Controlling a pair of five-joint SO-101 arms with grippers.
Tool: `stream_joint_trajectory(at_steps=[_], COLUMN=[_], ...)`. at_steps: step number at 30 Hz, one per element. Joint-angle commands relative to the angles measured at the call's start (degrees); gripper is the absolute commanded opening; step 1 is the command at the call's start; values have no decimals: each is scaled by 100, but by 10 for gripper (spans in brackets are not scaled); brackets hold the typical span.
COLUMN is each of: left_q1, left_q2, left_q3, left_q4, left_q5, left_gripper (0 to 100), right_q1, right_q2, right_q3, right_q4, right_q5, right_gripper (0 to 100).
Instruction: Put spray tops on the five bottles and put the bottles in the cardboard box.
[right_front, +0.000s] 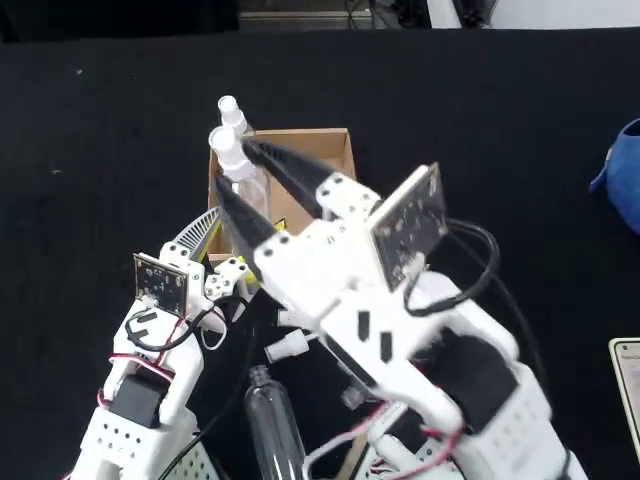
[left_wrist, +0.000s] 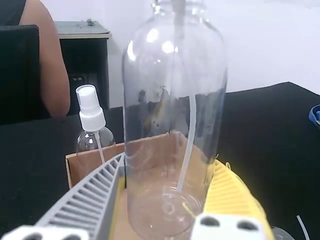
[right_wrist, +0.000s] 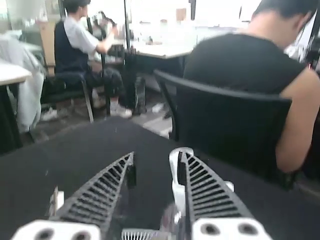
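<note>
My left gripper (left_wrist: 170, 167) is shut on a clear bottle (left_wrist: 172, 100) and holds it upright over the cardboard box (right_front: 322, 148); a thin tube hangs inside the bottle. In the high view that bottle (right_front: 252, 192) carries a white spray top (right_front: 228, 146). My right gripper (right_front: 232, 166) reaches over the box with its black fingers spread open on either side of that spray top (right_wrist: 173, 165), which lies against one finger. A second bottle (left_wrist: 94, 142) with a spray top (right_front: 227, 105) stands in the box behind.
An uncapped clear bottle (right_front: 276, 420) lies on the black table between the arm bases, with a loose white spray top (right_front: 288, 346) beside it. A blue object (right_front: 624, 182) and a card (right_front: 628, 372) sit at the right edge.
</note>
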Motion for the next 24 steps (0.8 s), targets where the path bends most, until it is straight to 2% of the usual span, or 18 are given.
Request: stream_joint_trajectory(at_steps=[1,5,8,14,20,24], left_q1=[57,66,101,743,840,840], left_q2=[-79,-79,-79,-70,-70,-70], left_q3=[-136,-145,-110,4,127,127], left_q4=[-132,-132,-132,-114,-132,-132], left_q5=[-26,-18,-35,-70,-70,-70], left_gripper=[30,30,30,30,30,30], right_q1=[193,782,941,818,457,448], right_q2=[-444,-945,-1226,-1420,-1429,-1429], right_q3=[-13,31,470,1842,2105,2185], right_q4=[686,1310,1556,870,870,844], right_q5=[53,26,53,53,44,44], right_gripper=[117,117,117,125,301,318])
